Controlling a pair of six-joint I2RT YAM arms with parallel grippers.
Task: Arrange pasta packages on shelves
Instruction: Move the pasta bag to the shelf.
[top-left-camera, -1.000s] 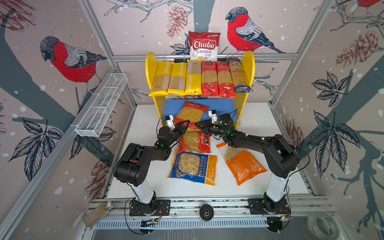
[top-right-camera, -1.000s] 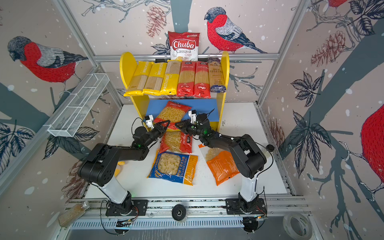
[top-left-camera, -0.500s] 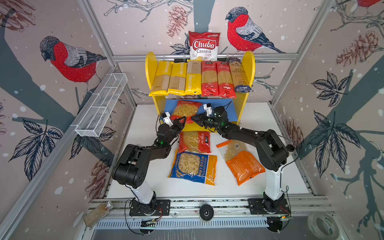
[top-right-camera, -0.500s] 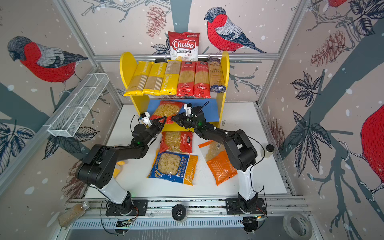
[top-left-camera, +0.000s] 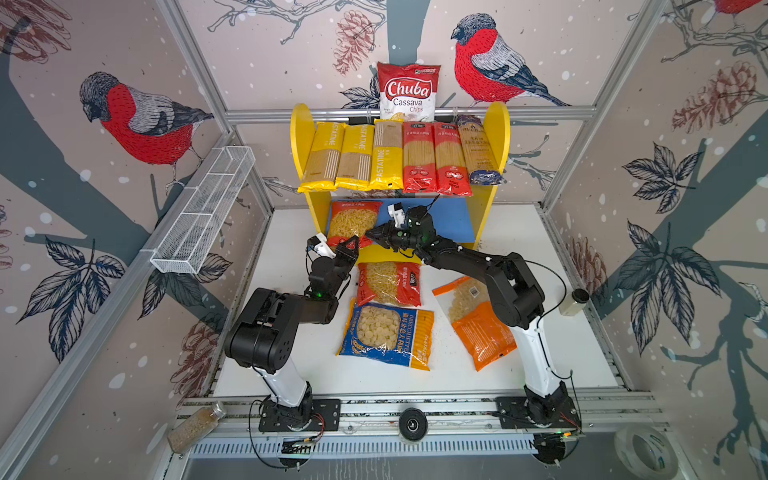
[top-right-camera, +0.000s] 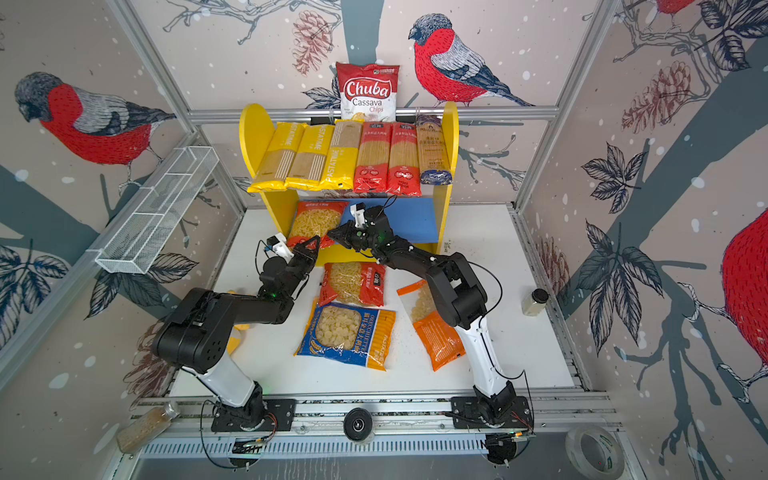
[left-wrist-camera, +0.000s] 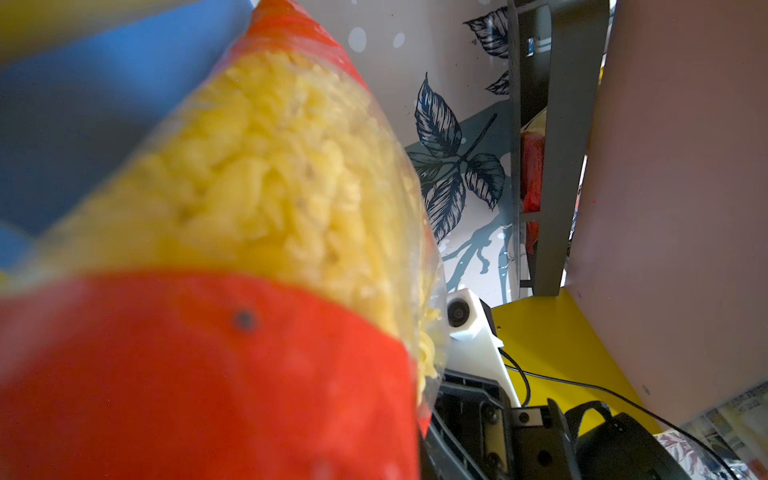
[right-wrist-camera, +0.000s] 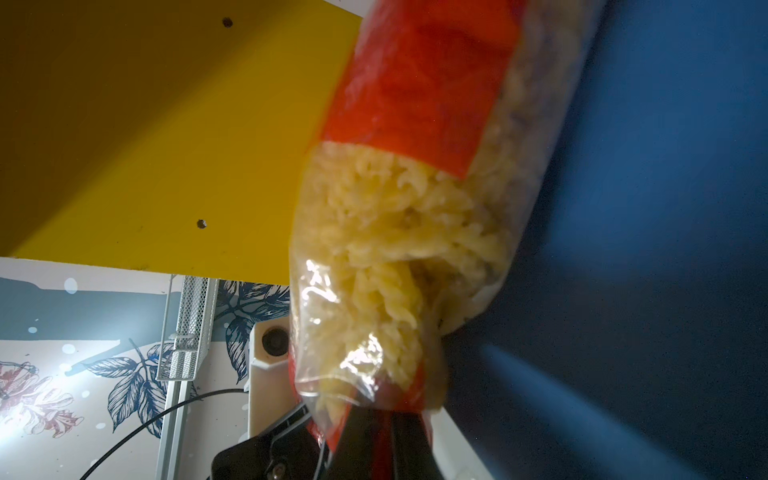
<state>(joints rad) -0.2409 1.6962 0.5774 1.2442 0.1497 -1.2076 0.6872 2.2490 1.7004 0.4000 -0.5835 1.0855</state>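
Red fusilli bag (top-left-camera: 351, 222), frame ctr on blue shelf board (top-left-camera: 451, 222): my L gripper (top-left-camera: 353, 242) & R gripper (top-left-camera: 374, 237) both clamp its lower edge.

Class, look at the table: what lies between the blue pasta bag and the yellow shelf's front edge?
A red pasta bag lies flat between the blue pasta bag and the shelf, in both top views.

Both arms (top-left-camera: 286, 320) are glossy black with white lower links, thin black cables and white wrist cameras (top-left-camera: 322, 245).
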